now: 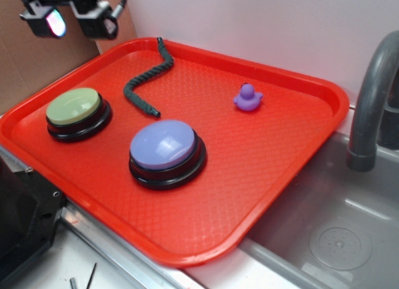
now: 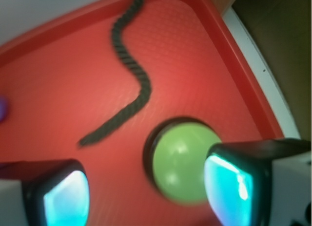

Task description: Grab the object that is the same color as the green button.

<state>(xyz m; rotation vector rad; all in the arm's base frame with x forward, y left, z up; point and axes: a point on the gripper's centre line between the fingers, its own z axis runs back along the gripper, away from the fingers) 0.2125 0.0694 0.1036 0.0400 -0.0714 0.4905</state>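
A: What lies on the tray?

B: It is red plastic with a fine pebbled surface and a raised, rounded rim. The rope on it is dark green, thin and tightly twisted, bent in a loose S. Beside it sits the green button, a smooth pale yellow-green dome on a black round base.

A: Which way does the rope run?

B: Its long axis goes from the tray's far rim, where one end climbs the edge, toward the tray's middle. The other end stops just short of the lavender button, without touching it. The rope lies near the green button, between that and the small glossy purple duck.

A: And the hand?

B: The hand hangs above the tray's far left corner, beyond the green button. Its fingers stand wide apart with nothing between them; the pads glow cyan.

A: Do the views differ?

B: The exterior view shows the whole tray, both buttons, the duck, a grey sink and faucet past the tray's right rim. The wrist view looks straight down on the rope's full curve and the green button's top, with only a sliver of purple at its left edge.
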